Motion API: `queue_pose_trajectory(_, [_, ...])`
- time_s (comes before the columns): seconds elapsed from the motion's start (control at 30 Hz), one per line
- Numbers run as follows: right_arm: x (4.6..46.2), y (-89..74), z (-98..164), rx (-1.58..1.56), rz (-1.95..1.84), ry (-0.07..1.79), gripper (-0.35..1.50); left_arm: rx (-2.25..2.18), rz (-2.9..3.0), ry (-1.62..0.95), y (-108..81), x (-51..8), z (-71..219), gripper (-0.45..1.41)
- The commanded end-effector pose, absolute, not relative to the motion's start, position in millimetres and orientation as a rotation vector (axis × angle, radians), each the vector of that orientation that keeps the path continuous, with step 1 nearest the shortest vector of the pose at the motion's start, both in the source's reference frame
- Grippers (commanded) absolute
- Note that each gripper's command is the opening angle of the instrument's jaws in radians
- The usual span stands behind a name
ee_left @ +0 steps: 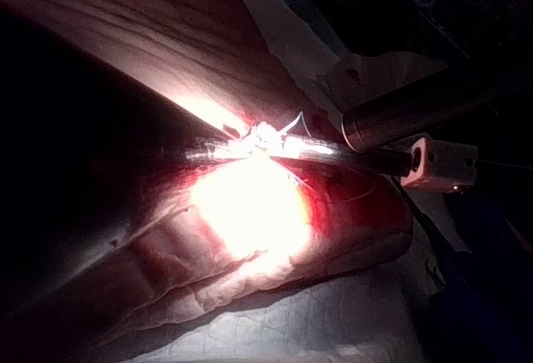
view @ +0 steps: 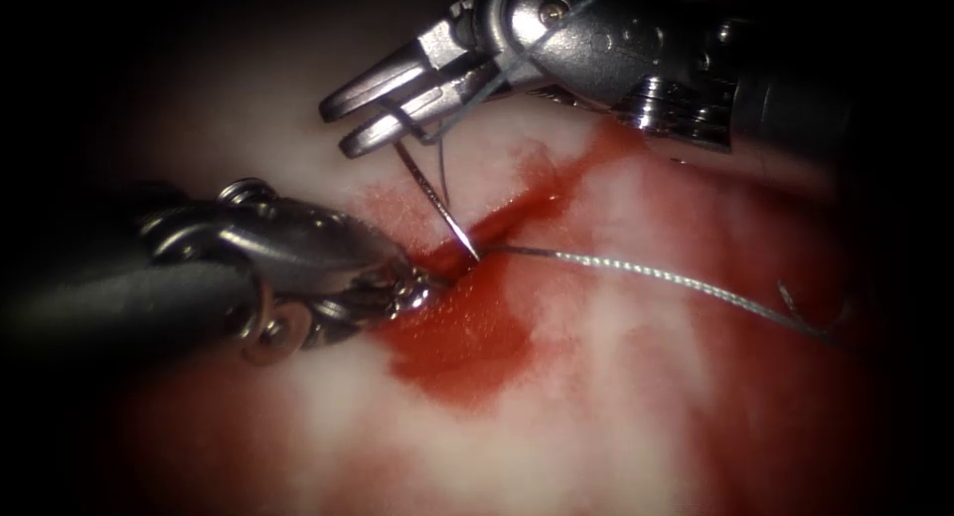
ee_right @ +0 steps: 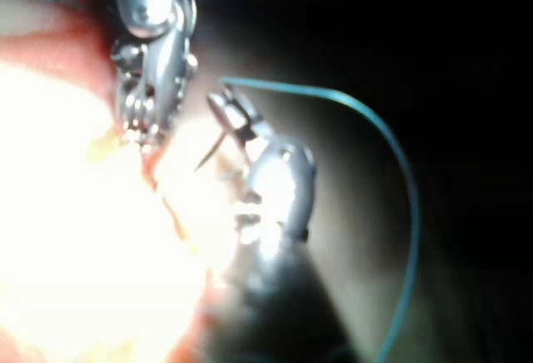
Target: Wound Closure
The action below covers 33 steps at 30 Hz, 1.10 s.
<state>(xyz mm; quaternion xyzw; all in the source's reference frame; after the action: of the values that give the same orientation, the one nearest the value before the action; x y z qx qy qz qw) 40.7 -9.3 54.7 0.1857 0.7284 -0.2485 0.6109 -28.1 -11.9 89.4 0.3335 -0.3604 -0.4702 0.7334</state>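
- Where the cut (view: 497, 228) runs across the middle of the tissue (view: 596, 407), the needle (view: 437, 200) is held by the right tool (view: 358, 113), which enters from the far right corner of the tissue.
- The needle is gripped near its blunt end, between jaws closed on it, and its shaft slants down to the cut.
- The needle's point is seen touching the tissue at the cut; whether it has entered cannot be told.
- The left tool (view: 412, 289) is laid low over the tissue from the left edge, with its tip at the left lip of the cut, just beside the needle's point.
- The left tool's tip is pressed into the red fluid (view: 462, 352), and whether anything is held there cannot be told.
- The thread (view: 656, 275) is seen leading from the cut across the tissue toward its right edge, lying on the surface.
- More thread is draped over the right tool's wrist and between its jaws.
- The red fluid is pooled in the cut and spread over the tissue on the near side, with a stain also on the far side.
- From the right wrist view, the right tool (ee_right: 229, 109) is seen with the needle (ee_right: 210, 153) held and the thread (ee_right: 391, 146) arching away from it, the left tool (ee_right: 146, 126) standing just beside.
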Motion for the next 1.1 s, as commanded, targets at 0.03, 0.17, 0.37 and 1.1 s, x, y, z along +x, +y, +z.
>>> queue_pose_trajectory(0.03, [41.7,-8.2,54.0,0.442,-0.560,1.678,-0.35,0.730,-1.032,-0.798,-11.0,-28.7,89.3,-0.45])
queue_pose_trajectory(0.17, [41.8,-8.1,53.9,0.462,-0.541,1.672,-0.35,0.732,-1.029,-0.797,-11.0,-28.7,89.3,-0.45])
queue_pose_trajectory(0.37, [41.9,-8.2,54.0,0.530,-0.484,1.641,-0.35,0.732,-1.028,-0.797,-11.0,-28.7,89.3,-0.45])
queue_pose_trajectory(1.1, [42.6,-7.6,53.7,0.639,-0.352,1.592,-0.35,0.736,-1.022,-0.798,-11.2,-28.8,89.5,-0.45])
